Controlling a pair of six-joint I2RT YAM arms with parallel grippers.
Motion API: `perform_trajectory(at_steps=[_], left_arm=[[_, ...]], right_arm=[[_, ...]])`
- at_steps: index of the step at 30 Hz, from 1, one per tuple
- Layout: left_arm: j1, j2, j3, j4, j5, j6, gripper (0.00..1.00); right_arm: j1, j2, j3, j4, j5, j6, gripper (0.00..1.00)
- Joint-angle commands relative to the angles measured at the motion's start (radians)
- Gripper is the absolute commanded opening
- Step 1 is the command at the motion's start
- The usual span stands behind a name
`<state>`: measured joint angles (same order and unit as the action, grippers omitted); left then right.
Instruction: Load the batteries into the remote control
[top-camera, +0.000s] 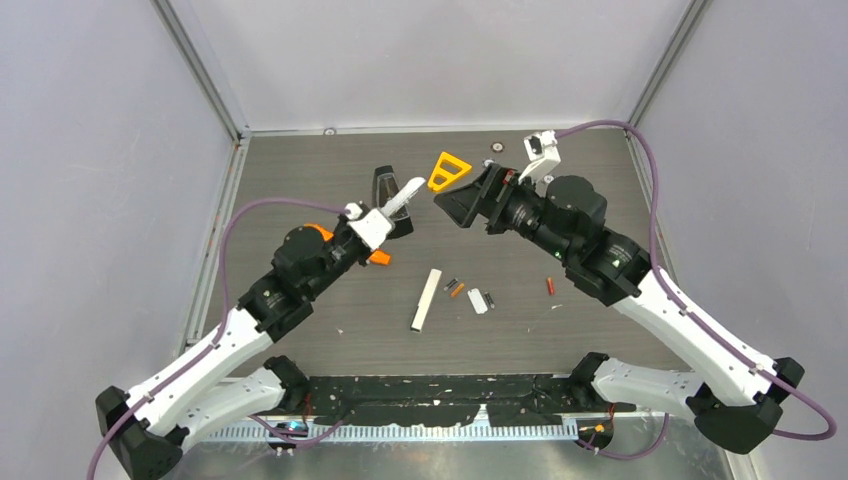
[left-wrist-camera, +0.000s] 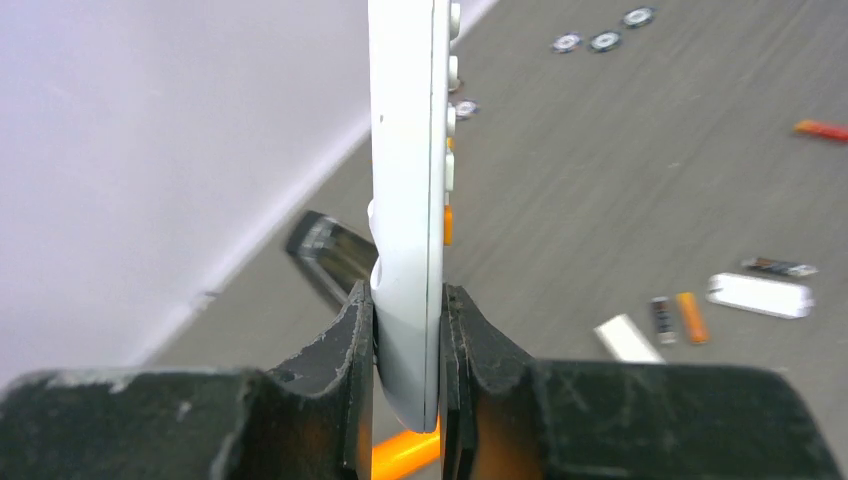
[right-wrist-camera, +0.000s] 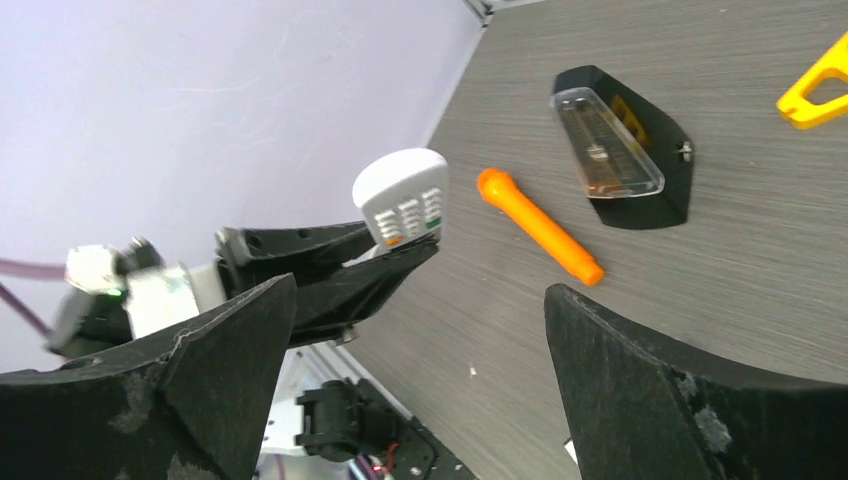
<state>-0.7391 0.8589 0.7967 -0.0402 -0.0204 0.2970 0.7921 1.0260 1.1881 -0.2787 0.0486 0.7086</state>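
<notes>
Batteries lie loose on the table (top-camera: 300, 170), nearest the arm bases: the dark grey battery (top-camera: 450, 284) and orange battery (top-camera: 458, 291) are side by side and just about touching. The red battery (top-camera: 550, 286) is well apart to the right. Beside the pair are a long white bar (top-camera: 427, 298) and a short white piece (top-camera: 478, 300), which may be the compartment cover.

Further out, the left gripper (left-wrist-camera: 408, 330) is clamped on the lower end of the remote control (left-wrist-camera: 408, 150) and holds it clear of the table, edge-on to the left wrist camera. The right gripper (right-wrist-camera: 420, 300) faces it from close range with jaws wide apart and nothing between them. The button face is turned toward the right gripper. Whether the battery compartment is open cannot be told.

Step in hand, as judged: presentation of the remote, with no battery loaded. The next move calls for the right gripper to close in on the remote and take hold of it.

Beyond lie an orange marker (right-wrist-camera: 540, 227), a black stand (right-wrist-camera: 620, 150) and a yellow triangle (top-camera: 448, 170). The surface is dark grey woodgrain, enclosed by pale walls (top-camera: 420, 60).
</notes>
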Motion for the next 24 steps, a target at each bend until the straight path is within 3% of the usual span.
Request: perform_trajectory(at_steps=[1,5,12,24], left_arm=[[-0.026,-0.048,-0.09,0.25,-0.1,0.419,0.0],[-0.05,-0.034,-0.141,0.454,-0.155,0.641,0.0],[-0.078,-0.002,-0.213,0.703,-0.061,0.932,0.0],[-0.097,-0.022,-0.22,0.639,0.012,1.039,0.0]], right_arm=[[0.006,0.022,0.101,-0.1,-0.096,0.097,0.99],[0.006,0.052,0.116,-0.101,-0.141,0.183,0.98],[0.006,0.146,0.107,-0.009,-0.236,0.324,0.91],[-0.015,0.154,0.055,0.072,-0.19,0.448,0.69]])
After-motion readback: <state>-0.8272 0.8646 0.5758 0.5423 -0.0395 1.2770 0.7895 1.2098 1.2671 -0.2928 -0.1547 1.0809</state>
